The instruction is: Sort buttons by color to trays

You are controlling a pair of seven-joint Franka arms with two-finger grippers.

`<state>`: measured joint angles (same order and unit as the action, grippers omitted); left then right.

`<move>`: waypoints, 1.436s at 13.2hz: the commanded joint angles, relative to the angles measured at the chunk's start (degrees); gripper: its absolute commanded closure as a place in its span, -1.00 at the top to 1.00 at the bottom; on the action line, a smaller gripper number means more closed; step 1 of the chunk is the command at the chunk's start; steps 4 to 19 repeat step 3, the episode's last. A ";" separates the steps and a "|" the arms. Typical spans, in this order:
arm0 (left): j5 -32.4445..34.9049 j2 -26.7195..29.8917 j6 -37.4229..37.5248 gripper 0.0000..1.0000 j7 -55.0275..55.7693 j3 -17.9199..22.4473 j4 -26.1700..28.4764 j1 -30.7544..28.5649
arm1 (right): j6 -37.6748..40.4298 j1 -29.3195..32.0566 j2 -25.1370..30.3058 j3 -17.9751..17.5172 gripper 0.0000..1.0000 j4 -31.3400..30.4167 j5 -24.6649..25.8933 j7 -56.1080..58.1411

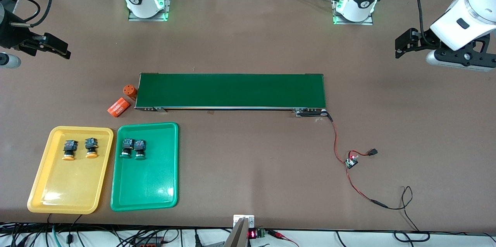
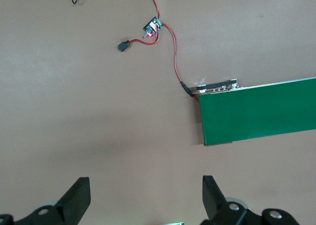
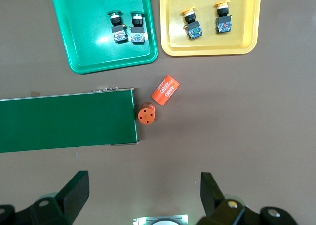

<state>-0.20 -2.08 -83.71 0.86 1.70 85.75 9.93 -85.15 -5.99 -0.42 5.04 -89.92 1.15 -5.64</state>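
A broad brown tabletop (image 1: 248,185) fills the front view, with a long dark-green conveyor belt (image 1: 231,90) across its centre. In the lower left of the frame, a shallow yellow plastic tray (image 1: 58,196) holds two yellow-capped push-button switches (image 1: 69,149) (image 1: 91,147) side by side near its upper edge. Just beside it, toward the middle, a shallow green plastic tray (image 1: 145,192) holds two green-capped push-button switches (image 1: 126,148) (image 1: 140,149), also side by side. Two orange cylinders sit at the belt's end above the trays, one upright (image 1: 130,91), one lying with white print (image 1: 118,107). A red-and-black wire (image 1: 341,154) with a small circuit board (image 1: 352,161) trails from the belt's other end toward the lower right. The right gripper (image 1: 58,51) hangs at the frame's upper left edge, and the left gripper (image 1: 403,45) at the upper right; each wrist view shows its own black fingers (image 2: 79,198) (image 3: 76,188) spread apart, grasping nothing.
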 commanded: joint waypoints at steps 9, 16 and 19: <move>1.08 -1.08 1.44 1.00 0.11 0.06 -2.16 0.44 | 1.48 -0.08 -0.63 0.14 1.00 1.41 -0.71 -0.69; 1.08 -1.08 1.44 1.00 0.11 0.06 -2.16 0.44 | 1.48 -0.08 -0.63 0.14 1.00 1.41 -0.71 -0.69; 1.08 -1.08 1.44 1.00 0.11 0.06 -2.16 0.44 | 1.48 -0.08 -0.63 0.14 1.00 1.41 -0.71 -0.69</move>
